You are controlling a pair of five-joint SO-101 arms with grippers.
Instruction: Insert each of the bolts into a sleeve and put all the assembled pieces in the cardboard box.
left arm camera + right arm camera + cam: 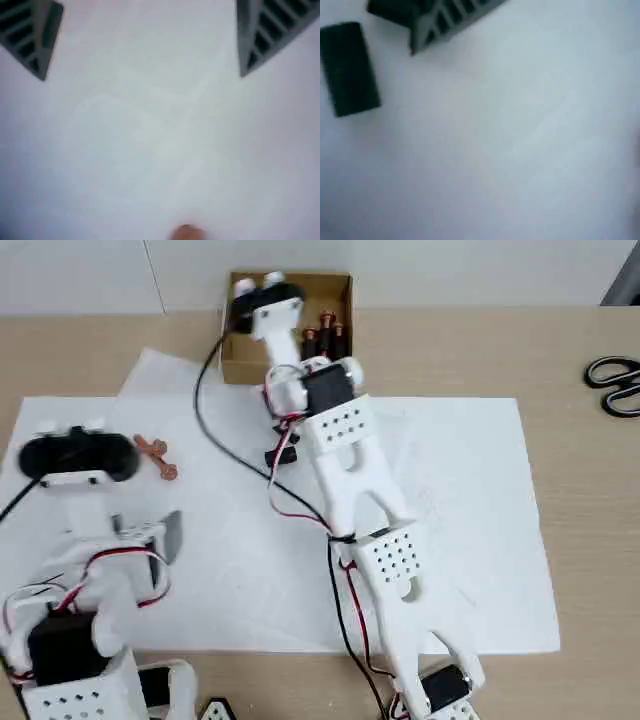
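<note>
The jaws of the left gripper (142, 75) are spread wide over the white paper (450, 540), loose copper-coloured pieces (155, 453) being seen at its 12 o'clock, while the right gripper (262, 302), its state impossible to tell, is held over the paper, short of the cardboard box (338, 290) at the table's 12 o'clock, where assembled pieces (325, 335) are kept.

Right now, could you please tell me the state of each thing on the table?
Cardboard box: open on top, copper pieces inside.
Loose copper pieces: lying on the paper, outside the box.
Left gripper: fingers open, empty, over the paper.
Right gripper: above the paper.
Scissors: lying flat on the table.
</note>
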